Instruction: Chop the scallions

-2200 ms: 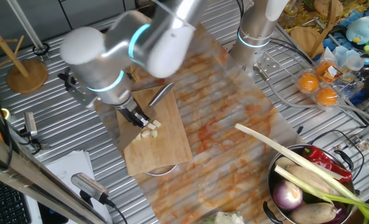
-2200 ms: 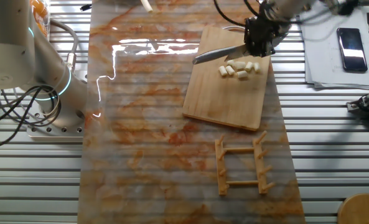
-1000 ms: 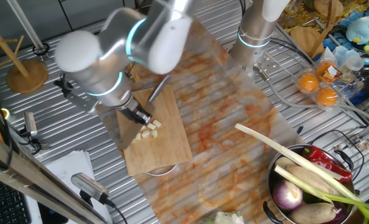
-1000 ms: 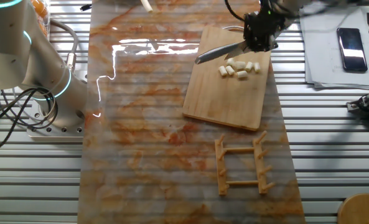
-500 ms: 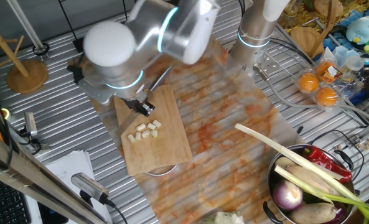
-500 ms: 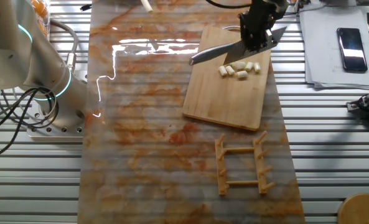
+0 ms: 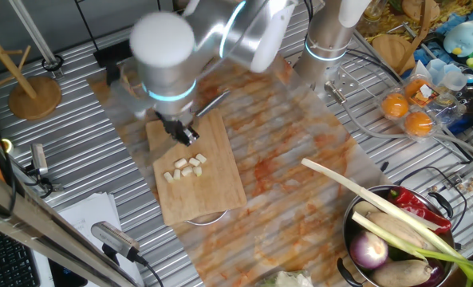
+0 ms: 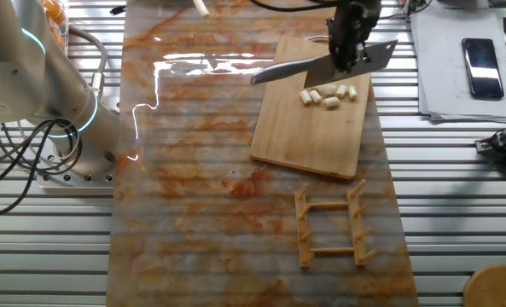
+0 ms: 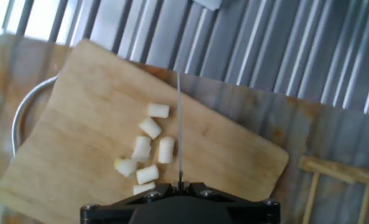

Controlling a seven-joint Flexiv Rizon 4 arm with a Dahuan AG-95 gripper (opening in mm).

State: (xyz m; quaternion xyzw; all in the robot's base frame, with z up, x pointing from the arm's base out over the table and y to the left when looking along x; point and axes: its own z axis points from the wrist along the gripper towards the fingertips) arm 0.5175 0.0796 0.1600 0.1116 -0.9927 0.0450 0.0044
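The knife (image 8: 321,65) is clamped in the gripper (image 8: 348,53) and held clear above the cutting board (image 8: 316,119), so the scallions (image 8: 328,94), chopped into chunks, are exposed mid-board.

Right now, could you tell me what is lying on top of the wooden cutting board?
Seven short scallion chunks lie on the cutting board, left of the knife that the gripper holds. Beneath the board, only a metal rim shows.

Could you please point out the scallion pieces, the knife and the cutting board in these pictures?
scallion pieces (image 9: 148,154): hand view, on a chunk in the middle of the cluster.
knife (image 8: 291,69): the other fixed view, on the flat of the blade.
cutting board (image 8: 308,136): the other fixed view, on its bare middle.
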